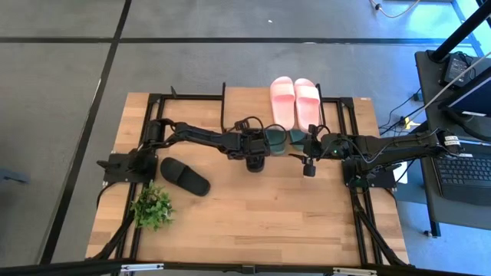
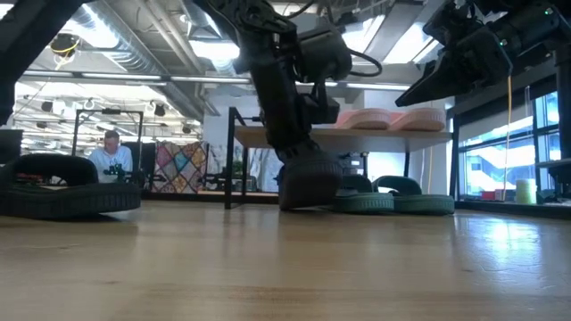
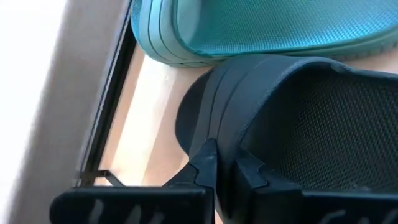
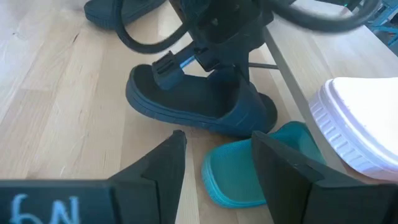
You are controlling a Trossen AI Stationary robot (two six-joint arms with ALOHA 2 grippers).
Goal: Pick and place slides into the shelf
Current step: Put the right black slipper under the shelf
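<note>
Wooden tabletop (image 1: 253, 222): left gripper (image 4: 214, 62) clamped on one black slide (image 4: 199, 102) resting beside the green slides (image 1: 282, 140) under the shelf (image 1: 253, 103). Right gripper (image 4: 217, 158) hovers nearby, jaws open.

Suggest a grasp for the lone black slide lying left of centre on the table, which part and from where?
Grip the black slide by one edge of its wide strap, coming straight down from above. It lies flat, sole down, with open table around it, and the strap arches clear of the footbed, so one finger can probably slip beneath. The left gripper is nearer.
</note>
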